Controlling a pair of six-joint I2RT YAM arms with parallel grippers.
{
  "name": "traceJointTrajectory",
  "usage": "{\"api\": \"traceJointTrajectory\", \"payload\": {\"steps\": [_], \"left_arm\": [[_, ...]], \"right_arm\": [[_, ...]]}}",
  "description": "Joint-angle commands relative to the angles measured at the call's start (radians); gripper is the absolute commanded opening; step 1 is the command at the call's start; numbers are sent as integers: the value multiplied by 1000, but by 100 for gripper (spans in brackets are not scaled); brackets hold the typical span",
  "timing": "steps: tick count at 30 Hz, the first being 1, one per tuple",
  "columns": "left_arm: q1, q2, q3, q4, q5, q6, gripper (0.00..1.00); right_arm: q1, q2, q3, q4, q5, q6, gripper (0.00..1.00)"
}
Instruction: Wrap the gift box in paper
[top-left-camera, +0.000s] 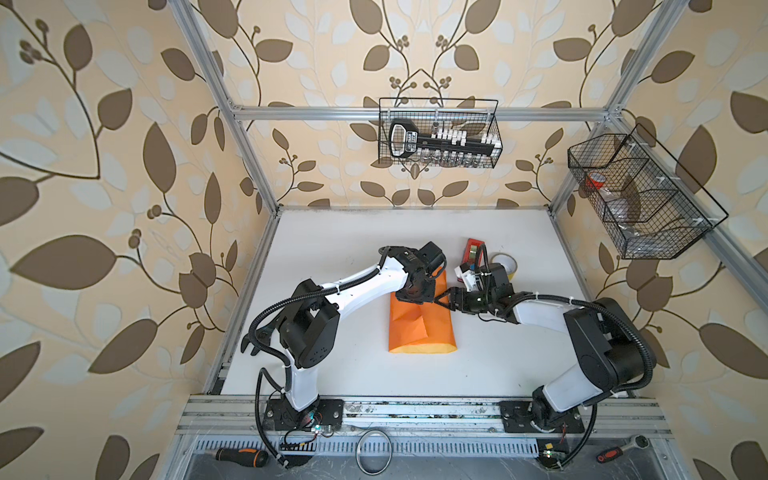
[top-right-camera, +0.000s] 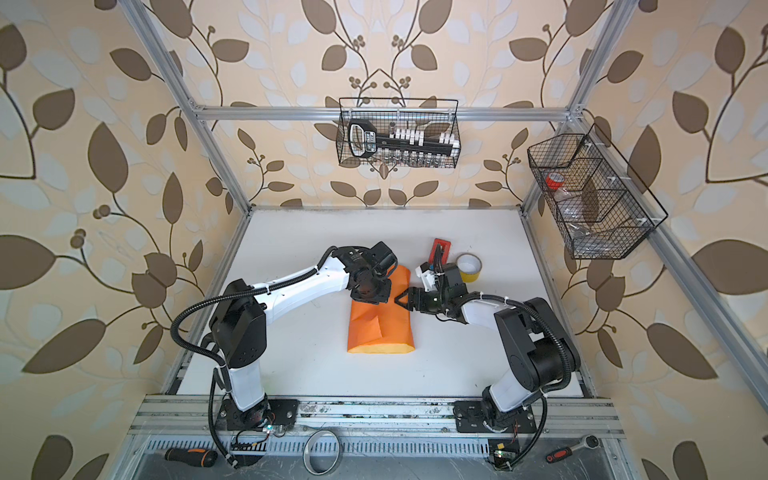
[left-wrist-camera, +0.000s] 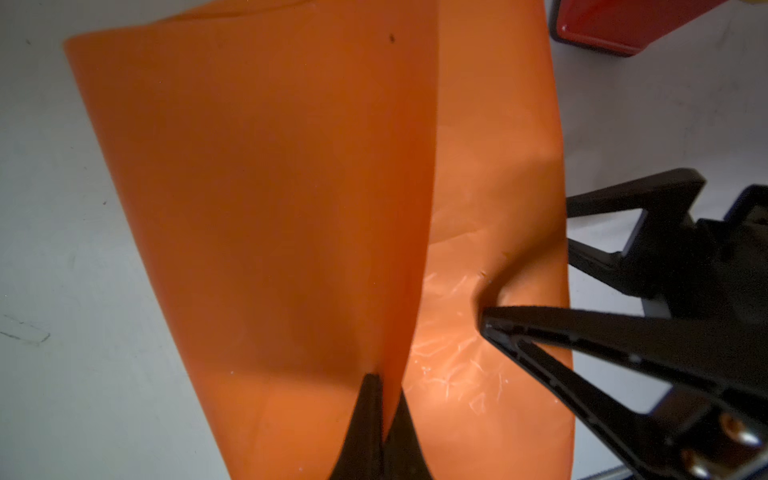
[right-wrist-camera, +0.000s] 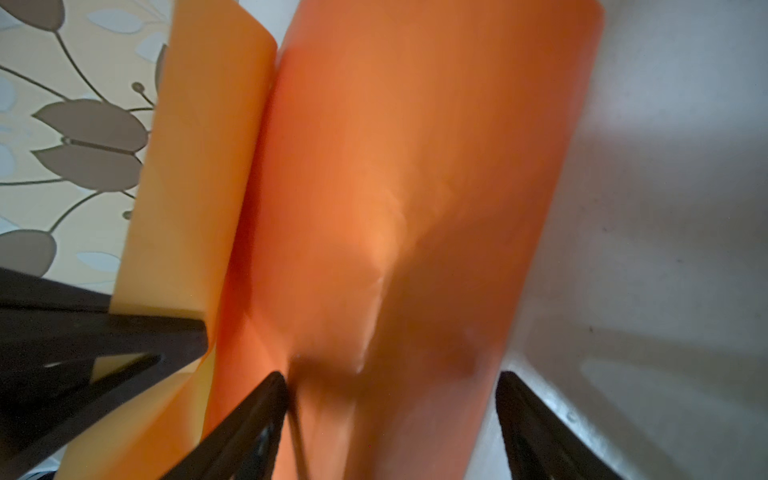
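The left gripper (left-wrist-camera: 380, 382) has its jaws pinched tight on a raised flap of the paper (top-left-camera: 419, 328), holding that glossy orange sheet up off the far half of the bundle. The right gripper (right-wrist-camera: 392, 378) is in from the right-edge side, jaws spread wide and gripping nothing, with one fingertip (left-wrist-camera: 540, 322) pushing a dent into the paper's flank. The bundle lies mid-counter (top-left-camera: 332, 249), running from the far edge toward the near edge. And the gift box? It's hidden. Only a soft, rounded bulge under the orange hints that it is inside.

Now the dangers. That pinch is on a thin flap, so if the arm pulls too hard the sheet could tear or slip free and spring open. I can see no tape on the paper, so I'd say only these two arms hold the folds, and an early release would let the wrap unroll. The right fingertip is poking rather than pressing flat. More push could crease or puncture the glossy face, or shove the box askew inside. The red tape dispenser (top-right-camera: 439, 245) and tape roll (top-right-camera: 468, 266) sit just behind the right arm toward the far-right corner, where a careless backswing could knock them.
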Motion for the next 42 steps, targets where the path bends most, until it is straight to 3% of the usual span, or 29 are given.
{"api": "traceJointTrajectory", "payload": {"steps": [1, 22, 35, 42], "left_arm": [[-1, 8, 43, 31, 61, -27, 0], [40, 17, 26, 107, 187, -51, 0], [97, -60, -156, 423, 354, -151, 0], [136, -133, -320, 676, 463, -213, 0]], "right_arm": [[23, 50, -36, -149, 121, -20, 79], [29, 53, -34, -147, 125, -14, 79], [34, 61, -44, -132, 124, -4, 79], [34, 64, -40, -135, 126, -7, 79]]}}
